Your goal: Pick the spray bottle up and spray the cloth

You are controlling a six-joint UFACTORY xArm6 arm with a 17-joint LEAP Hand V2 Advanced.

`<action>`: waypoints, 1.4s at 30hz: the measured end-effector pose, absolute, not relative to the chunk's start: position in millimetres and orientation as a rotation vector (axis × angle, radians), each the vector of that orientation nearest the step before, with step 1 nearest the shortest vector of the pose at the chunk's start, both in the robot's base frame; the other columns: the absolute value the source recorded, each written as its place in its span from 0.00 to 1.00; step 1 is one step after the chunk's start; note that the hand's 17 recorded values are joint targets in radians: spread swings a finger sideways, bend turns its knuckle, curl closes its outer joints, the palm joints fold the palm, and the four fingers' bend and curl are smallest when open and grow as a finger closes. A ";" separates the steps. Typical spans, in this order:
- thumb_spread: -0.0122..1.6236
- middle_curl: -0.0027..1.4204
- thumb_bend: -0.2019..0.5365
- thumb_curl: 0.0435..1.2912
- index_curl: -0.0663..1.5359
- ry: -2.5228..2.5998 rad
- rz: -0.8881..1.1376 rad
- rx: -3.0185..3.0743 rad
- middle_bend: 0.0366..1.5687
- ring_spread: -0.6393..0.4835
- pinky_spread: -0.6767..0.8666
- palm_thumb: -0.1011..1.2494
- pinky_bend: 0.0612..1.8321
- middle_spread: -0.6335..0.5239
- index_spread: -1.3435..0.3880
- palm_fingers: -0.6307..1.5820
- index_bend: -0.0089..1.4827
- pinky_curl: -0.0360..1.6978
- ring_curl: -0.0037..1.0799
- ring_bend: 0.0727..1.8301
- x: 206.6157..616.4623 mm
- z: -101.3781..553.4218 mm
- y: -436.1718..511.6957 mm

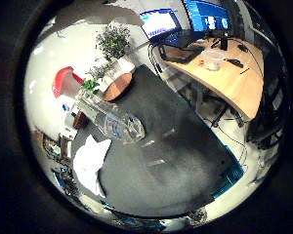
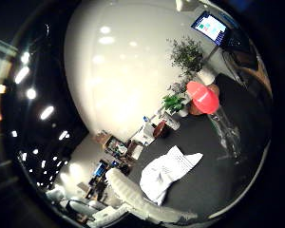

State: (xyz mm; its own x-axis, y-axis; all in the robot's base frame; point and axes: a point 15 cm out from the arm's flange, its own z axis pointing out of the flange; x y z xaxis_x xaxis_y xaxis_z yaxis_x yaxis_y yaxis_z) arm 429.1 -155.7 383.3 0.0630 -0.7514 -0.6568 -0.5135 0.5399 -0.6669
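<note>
A clear spray bottle (image 1: pixel 110 119) with a red spray head (image 2: pixel 203 96) stands on the dark table (image 1: pixel 176 146). A crumpled white cloth (image 2: pixel 167 172) lies on the table a short way from the bottle's base. My hand (image 2: pixel 142 202) shows only as a white finger along the edge of the thumb side view, stretched out and touching nothing. The hand hovers above the table, apart from both the bottle and the cloth. Nothing lies in the palm.
Potted plants (image 1: pixel 113 41) and a round brown stool top (image 1: pixel 118 86) stand past the table's far end. A wooden desk (image 1: pixel 234 80) with monitors (image 1: pixel 159 23) is beside the table. A teal box (image 1: pixel 229 178) sits by the table's edge.
</note>
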 end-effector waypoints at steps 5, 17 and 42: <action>0.61 0.23 0.23 0.22 0.22 1.606 -0.226 -1.091 0.10 0.86 0.85 0.23 0.56 0.69 0.68 0.35 0.12 0.10 0.22 0.19 438.2 364.7 -156.9; 0.61 0.23 0.23 0.22 0.22 1.664 -0.167 -1.065 0.10 0.86 0.84 0.22 0.56 0.69 0.68 0.35 0.12 0.10 0.22 0.19 458.9 321.4 -183.4; 0.61 0.23 0.23 0.23 0.22 1.621 -0.021 -1.085 0.11 0.85 0.85 0.24 0.55 0.66 0.67 0.37 0.12 0.10 0.22 0.20 539.4 294.0 -140.9</action>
